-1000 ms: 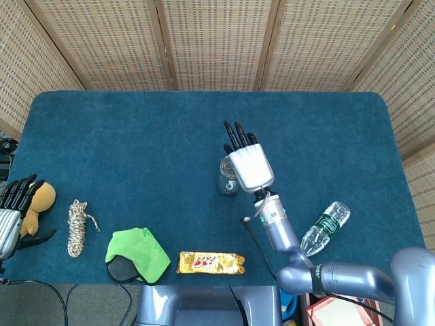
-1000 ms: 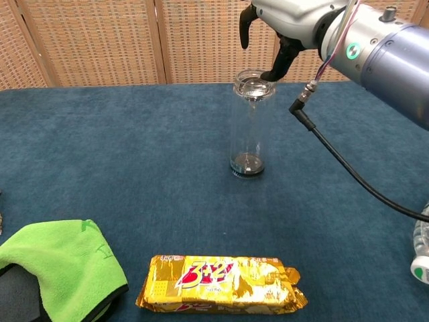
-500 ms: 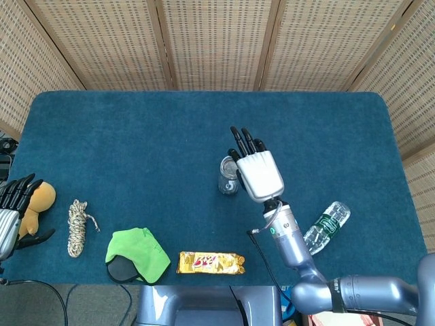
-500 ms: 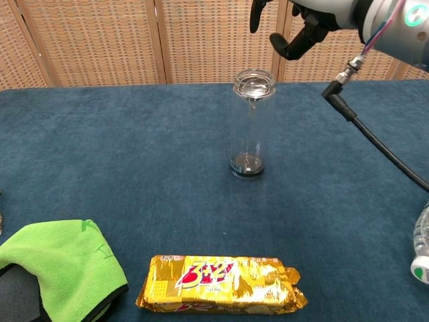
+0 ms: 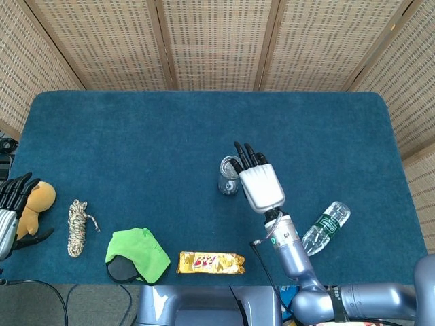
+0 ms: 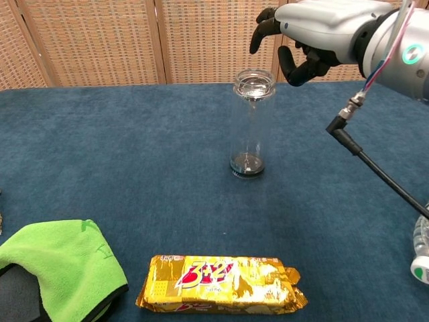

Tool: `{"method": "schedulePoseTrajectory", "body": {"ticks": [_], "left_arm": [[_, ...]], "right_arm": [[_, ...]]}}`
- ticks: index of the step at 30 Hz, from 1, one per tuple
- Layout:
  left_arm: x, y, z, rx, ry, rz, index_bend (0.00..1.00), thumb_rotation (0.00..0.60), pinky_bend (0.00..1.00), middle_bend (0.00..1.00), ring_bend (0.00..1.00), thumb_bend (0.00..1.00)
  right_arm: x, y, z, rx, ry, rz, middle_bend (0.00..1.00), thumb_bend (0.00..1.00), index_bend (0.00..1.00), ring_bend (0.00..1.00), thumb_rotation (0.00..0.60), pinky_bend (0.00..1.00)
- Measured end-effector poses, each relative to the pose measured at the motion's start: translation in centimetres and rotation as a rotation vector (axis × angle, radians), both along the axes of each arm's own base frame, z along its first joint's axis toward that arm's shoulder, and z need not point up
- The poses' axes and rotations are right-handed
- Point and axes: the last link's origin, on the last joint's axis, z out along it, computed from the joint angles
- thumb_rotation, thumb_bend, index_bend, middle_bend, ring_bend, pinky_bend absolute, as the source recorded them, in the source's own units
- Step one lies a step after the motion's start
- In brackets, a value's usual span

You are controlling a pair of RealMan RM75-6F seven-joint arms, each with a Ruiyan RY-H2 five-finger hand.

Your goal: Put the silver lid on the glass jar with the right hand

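Observation:
The clear glass jar (image 6: 252, 127) stands upright mid-table, also visible in the head view as the jar (image 5: 229, 175). No silver lid lies on the jar's mouth. My right hand (image 6: 303, 32) hovers just right of the jar's top and a little above it, fingers loosely curved, holding nothing and apart from the jar. From above, the right hand (image 5: 258, 180) sits right beside the jar. My left hand (image 5: 11, 210) hovers over the table's far left edge, fingers extended, empty.
A gold biscuit pack (image 6: 221, 284) lies near the front edge. A green cloth (image 6: 59, 265) covers a black object at front left. A coiled rope (image 5: 78, 226) and a yellow plush toy (image 5: 39, 200) lie left. A water bottle (image 5: 325, 227) lies right.
My right hand has drawn back to the right of the jar. There is still no lid on the jar's mouth.

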Motion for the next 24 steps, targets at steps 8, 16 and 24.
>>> {"method": "schedulePoseTrajectory", "body": {"ticks": [8, 16, 24], "left_arm": [[-0.3, 0.1, 0.4, 0.013, -0.016, 0.004, 0.00, 0.600, 0.00, 0.00, 0.00, 0.17], [-0.3, 0.1, 0.4, 0.010, -0.014, 0.002, 0.00, 0.600, 0.00, 0.00, 0.00, 0.17], [-0.2, 0.1, 0.4, 0.011, -0.014, 0.000, 0.00, 0.600, 0.00, 0.00, 0.00, 0.17]], "right_arm": [[-0.5, -0.7, -1.4, 0.020, 0.018, -0.039, 0.00, 1.00, 0.22, 0.00, 0.600, 0.27], [-1.1, -1.1, -2.4, 0.029, 0.028, -0.063, 0.00, 1.00, 0.22, 0.00, 0.600, 0.27], [-0.9, -1.2, -2.5, 0.028, 0.021, -0.060, 0.00, 1.00, 0.22, 0.00, 0.600, 0.27]]}}
